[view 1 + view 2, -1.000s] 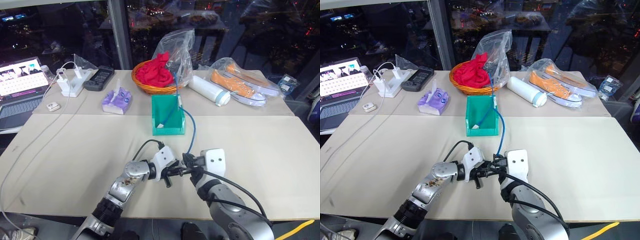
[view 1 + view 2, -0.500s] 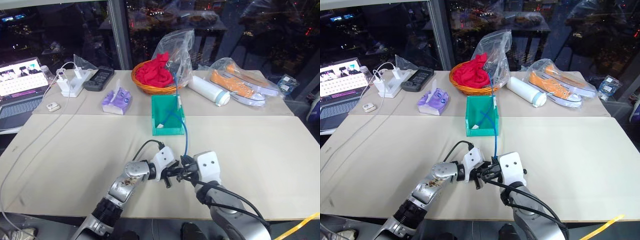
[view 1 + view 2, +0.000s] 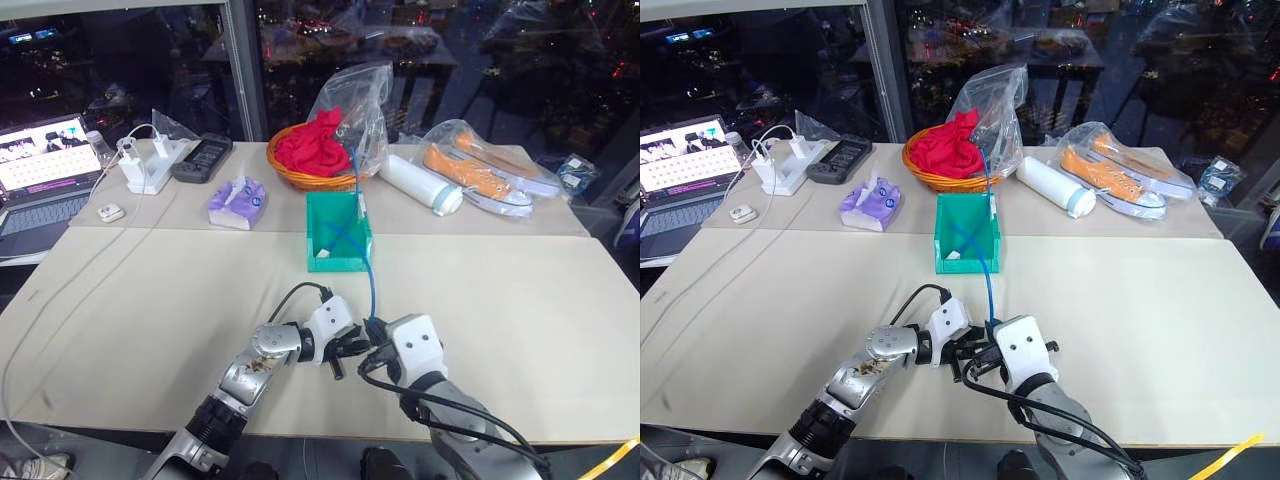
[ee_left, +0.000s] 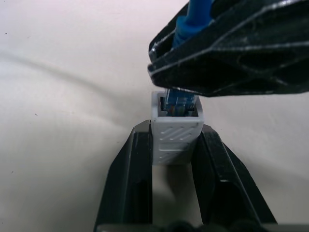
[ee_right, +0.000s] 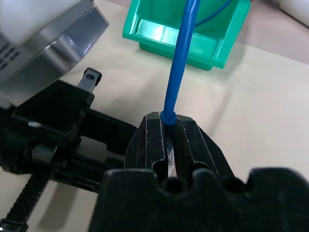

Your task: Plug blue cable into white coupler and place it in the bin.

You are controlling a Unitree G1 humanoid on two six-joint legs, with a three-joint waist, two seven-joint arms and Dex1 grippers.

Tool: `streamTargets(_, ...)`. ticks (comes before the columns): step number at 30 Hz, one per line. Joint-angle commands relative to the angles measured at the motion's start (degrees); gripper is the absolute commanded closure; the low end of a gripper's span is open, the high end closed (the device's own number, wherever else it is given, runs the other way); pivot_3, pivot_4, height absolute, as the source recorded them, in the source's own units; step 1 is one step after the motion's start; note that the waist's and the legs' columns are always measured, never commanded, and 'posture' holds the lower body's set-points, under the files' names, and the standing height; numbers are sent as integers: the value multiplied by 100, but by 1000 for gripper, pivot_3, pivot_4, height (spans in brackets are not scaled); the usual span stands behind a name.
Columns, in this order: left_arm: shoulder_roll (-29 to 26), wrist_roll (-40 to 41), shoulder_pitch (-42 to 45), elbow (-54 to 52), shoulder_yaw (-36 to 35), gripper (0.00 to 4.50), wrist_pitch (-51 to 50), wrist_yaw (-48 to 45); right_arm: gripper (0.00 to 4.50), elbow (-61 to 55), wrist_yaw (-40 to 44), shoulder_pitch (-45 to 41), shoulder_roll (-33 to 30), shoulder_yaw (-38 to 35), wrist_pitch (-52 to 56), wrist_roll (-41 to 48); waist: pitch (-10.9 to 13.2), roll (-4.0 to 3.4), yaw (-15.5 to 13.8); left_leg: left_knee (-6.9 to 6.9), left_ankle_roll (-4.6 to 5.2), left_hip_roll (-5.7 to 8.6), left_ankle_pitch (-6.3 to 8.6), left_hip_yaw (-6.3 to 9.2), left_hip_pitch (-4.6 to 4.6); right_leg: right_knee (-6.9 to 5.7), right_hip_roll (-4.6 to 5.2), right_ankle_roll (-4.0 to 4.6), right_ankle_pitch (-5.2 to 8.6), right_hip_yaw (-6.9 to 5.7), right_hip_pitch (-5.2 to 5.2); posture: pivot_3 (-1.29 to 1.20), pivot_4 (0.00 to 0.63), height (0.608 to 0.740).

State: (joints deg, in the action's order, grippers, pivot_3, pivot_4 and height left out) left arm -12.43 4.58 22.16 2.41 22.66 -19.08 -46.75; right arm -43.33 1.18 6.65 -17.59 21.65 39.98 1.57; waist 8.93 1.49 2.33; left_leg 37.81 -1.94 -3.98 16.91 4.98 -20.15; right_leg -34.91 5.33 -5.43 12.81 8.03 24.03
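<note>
Pinching the little white coupler (image 4: 176, 135) between its two black fingers, the left gripper (image 4: 176, 159) is holding the block just above the table (image 3: 150, 300), socket mouth facing the other hand. The right gripper (image 5: 169, 142) is clamping tight on the blue cable (image 5: 179, 63) right behind its clear plug, and that plug is sitting in the mouth of the socket; how deep it has gone I can't tell from where I'm standing. The two hands are meeting near the table's front edge. From there the cable is running away across the table to the green bin (image 3: 338, 262), where its far end is already lying inside, so the bin is standing well apart from the join.

To my eye the insertion is what's being done, and doing it well is a matter of alignment. The plug should be going in square to the socket, not tilted, with the push running straight along the coupler's length so the block isn't levered out of the left fingers. The left hand ought to be staying rigid as an anvil. The right grip so close to the plug is helping, since the cord can't buckle. The push should be continuing until the plug seats fully, because a half-seated plug could pull free on the way to the bin.
</note>
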Motion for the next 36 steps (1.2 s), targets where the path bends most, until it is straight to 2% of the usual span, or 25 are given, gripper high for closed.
streamTargets(1, 2, 59, 151, -112, -202, 3852, 38, 109, 4500, 1128, 314, 375, -105, 332, 836, 40, -28, 20, 0, 0, 1, 0, 0, 0, 3, -1, 0, 1, 2, 0, -2, 0, 150, 722)
streamTargets(6, -26, 58, 150, -103, -227, 3852, 49, 141, 4500, 1432, 449, 284, -36, 356, 991, 61, -72, 46, 24, -2, 5, 0, 3, 0, 34, -2, -1, 3, 6, 0, -33, 0, 150, 722)
streamTargets(9, -24, 52, 171, -66, -236, 3852, 63, 172, 4500, 1494, 482, 254, 37, 324, 901, 76, -73, 49, 38, -7, 30, -1, 19, -1, 65, -1, -2, 6, 30, 0, -89, 0, 150, 722)
streamTargets(12, 2, 36, 196, 5, -264, 3852, 76, 232, 4500, 1388, 487, 163, 214, 57, 746, 176, -76, 52, 46, -9, 41, -2, 28, -2, 89, -6, -3, 9, 74, 0, -109, 0, 150, 722)
streamTargets(15, 43, 58, 207, 86, -282, 3852, 125, 243, 4500, 1256, 524, 33, 370, -253, 652, 252, -77, 53, 44, -8, 40, -1, 27, -1, 89, -6, -3, 3, 60, 0, -110, 0, 150, 722)
streamTargets(17, 66, 97, 193, 93, -304, 2850, 184, 216, 4500, 1108, 554, -65, 457, -452, 615, 320, -77, 53, 44, -7, 38, -2, 25, -1, 89, -6, -3, 3, 59, 0, -110, 0, 150, 722)
streamTargets(18, 75, 82, 186, 100, -313, 2678, 206, 242, 4500, 1033, 579, -115, 475, -538, 605, 355, -76, 52, 42, -7, 37, -2, 24, -1, 89, -7, -3, 3, 59, 0, -106, 0, 150, 722)
streamTargets(21, 22, 158, 101, -49, -495, 1584, 84, 310, 4500, 763, 594, -277, 543, -883, 613, 451, -76, 51, 30, -7, 34, -1, 23, 0, 89, -8, -3, 13, 52, 0, -99, 0, 150, 722)
streamTargets(25, -277, 278, -117, -641, -968, 1584, -70, 487, 4500, -33, 885, -661, 378, -1482, 883, 829, -51, 38, 40, -7, 33, -1, 23, 2, 83, -6, -3, 13, 51, 0, -83, 0, 150, 722)
streamTargets(27, -442, 414, -323, -1090, -1178, 1584, -249, 550, 4500, -409, 1081, -1161, 312, -2011, 1256, 1262, -20, 20, 46, -7, 33, -1, 23, 6, 76, -7, -3, 13, 50, 0, -75, 0, 150, 722)
streamTargets(31, -619, 599, -745, -1919, -1478, 1584, -598, 774, 4500, -373, 1470, -2850, 238, -3057, 2181, 2430, 49, -32, 55, -6, 31, -1, 21, 7, 66, -12, -4, 12, 45, 1, -63, 0, 150, 722)
streamTargets(34, -539, 809, -1051, -2542, -1666, 1584, -888, 1053, 4500, 1057, 1510, -4515, 354, -3323, 2414, 2696, 58, -42, 34, -5, 32, 0, 22, 14, 53, -9, -4, 10, 44, -3, -53, 0, 150, 722)
streamTargets(36, -486, 841, -1186, -2803, -1705, 1584, -997, 1225, 4500, 2098, 1533, -5253, 557, -3371, 2310, 2772, 59, -41, 56, -5, 32, 0, 21, 16, 28, -10, -1, 10, 43, -7, -29, 0, 150, 722)
